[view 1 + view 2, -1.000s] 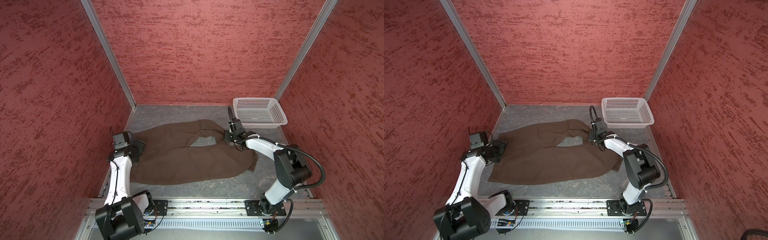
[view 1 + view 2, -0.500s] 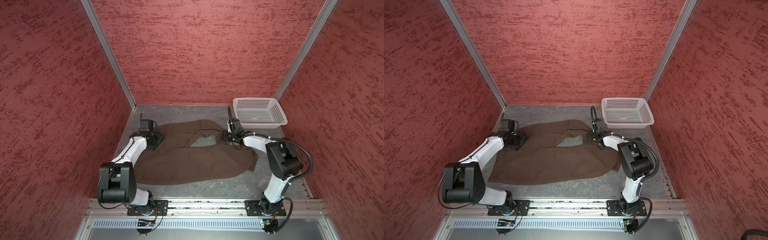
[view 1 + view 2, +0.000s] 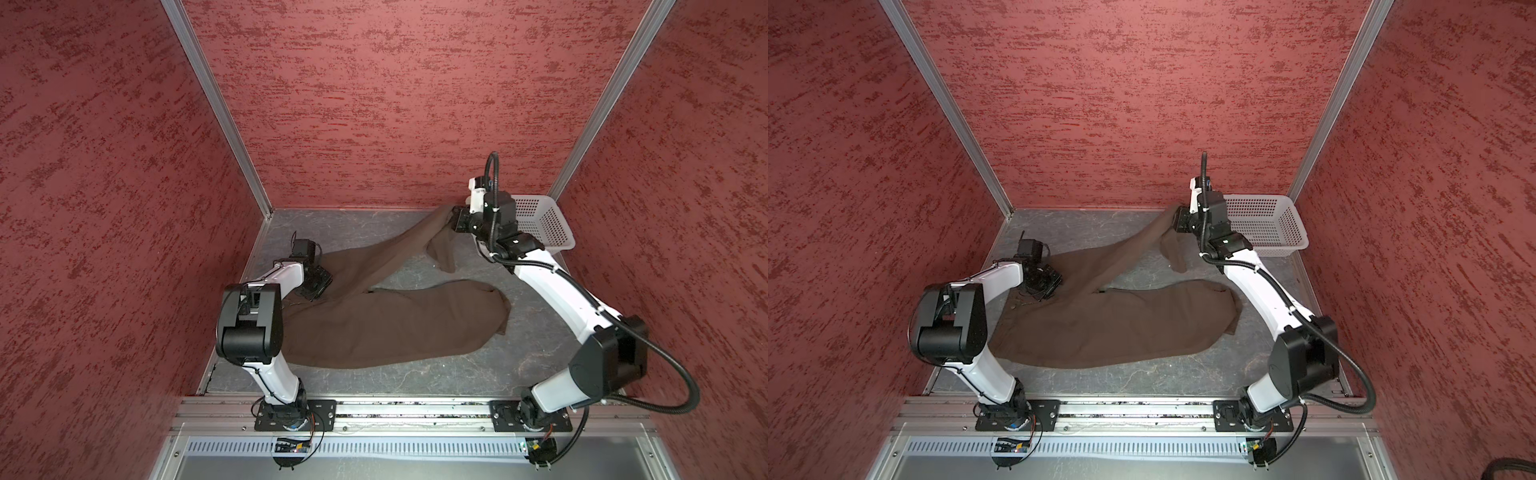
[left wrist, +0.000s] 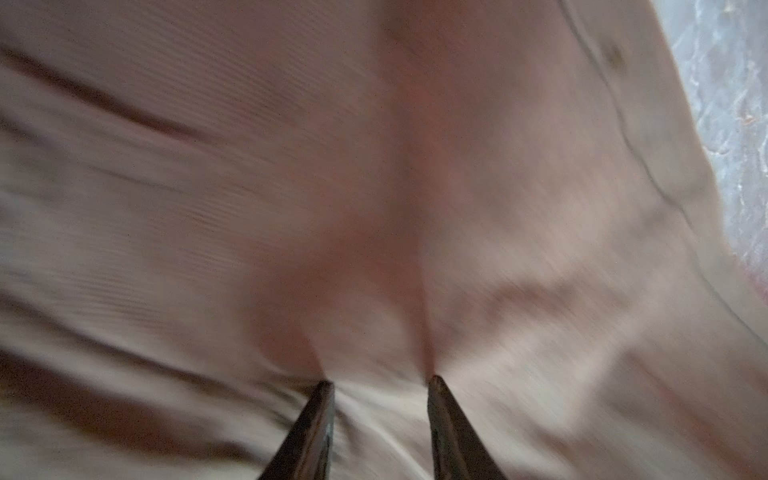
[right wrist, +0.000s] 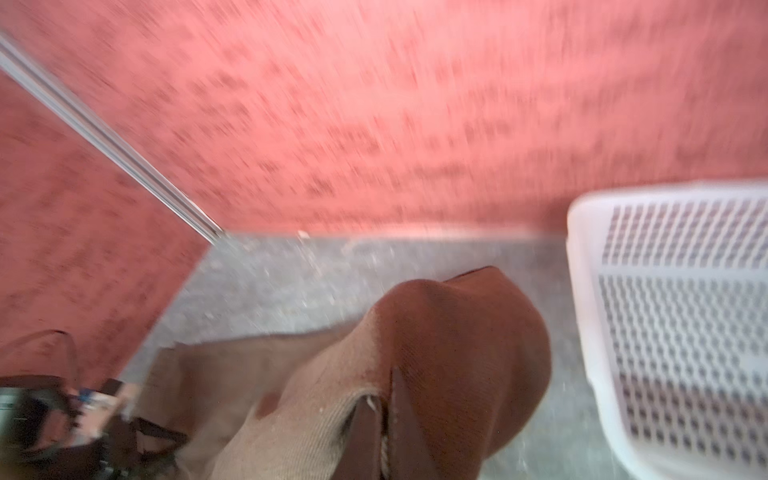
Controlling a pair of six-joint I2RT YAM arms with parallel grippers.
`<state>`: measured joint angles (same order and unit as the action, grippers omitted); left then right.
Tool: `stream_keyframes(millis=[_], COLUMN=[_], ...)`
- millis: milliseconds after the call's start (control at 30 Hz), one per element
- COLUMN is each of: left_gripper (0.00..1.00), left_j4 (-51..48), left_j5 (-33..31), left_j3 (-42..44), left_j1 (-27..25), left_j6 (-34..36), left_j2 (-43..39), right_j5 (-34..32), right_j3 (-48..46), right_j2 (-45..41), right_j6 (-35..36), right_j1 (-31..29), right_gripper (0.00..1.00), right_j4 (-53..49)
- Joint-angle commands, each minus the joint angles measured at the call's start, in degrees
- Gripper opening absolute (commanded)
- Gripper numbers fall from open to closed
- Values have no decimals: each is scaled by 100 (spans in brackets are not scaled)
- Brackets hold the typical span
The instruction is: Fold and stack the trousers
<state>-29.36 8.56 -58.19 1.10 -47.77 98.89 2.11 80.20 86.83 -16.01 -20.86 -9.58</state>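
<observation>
Right wrist view: we see our right gripper point(image 5: 384, 401) clamped on a raised trousers point(image 5: 457, 353) leg; at left, our left gripper point(image 4: 381, 381) presses the cloth, fingers partly apart.

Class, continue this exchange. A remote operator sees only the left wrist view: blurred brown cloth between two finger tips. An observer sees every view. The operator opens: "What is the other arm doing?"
Observer: The right end effector is shut on the trousers near the end of one leg and holds that end raised off the table.
Operator: Where is the other leg?
Observer: It lies flat on the table, with its end towards the right arm.
Operator: Is anything close to the raised leg?
Observer: Yes, a white basket stands right beside the right end effector, in the back right corner.
</observation>
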Motion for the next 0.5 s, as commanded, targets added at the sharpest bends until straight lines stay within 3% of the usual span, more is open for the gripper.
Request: stream_keyframes(millis=[0, 167, 267, 333, 467], left_gripper=[38, 38, 37, 37, 37], left_j4=[149, 145, -7, -111, -135], left_j5=[47, 222, 160, 67, -23], left_j3=[170, 283, 263, 322, 664], left_j1=[146, 422, 586, 722, 1210], left_j6=[-18, 10, 126, 216, 199], left_j2=[38, -53, -164, -265, -433], right_j5=[-25, 253, 576, 528, 118], right_j3=[-202, -1046, -1392, -1575, -2091], right_j2=[158, 339, 505, 522, 325], right_j6=[313, -78, -337, -381, -379], right_j1=[-206, -391, -393, -392, -388], right_gripper=[0, 9, 42, 56, 62], right_j4=[65, 321, 338, 149, -229])
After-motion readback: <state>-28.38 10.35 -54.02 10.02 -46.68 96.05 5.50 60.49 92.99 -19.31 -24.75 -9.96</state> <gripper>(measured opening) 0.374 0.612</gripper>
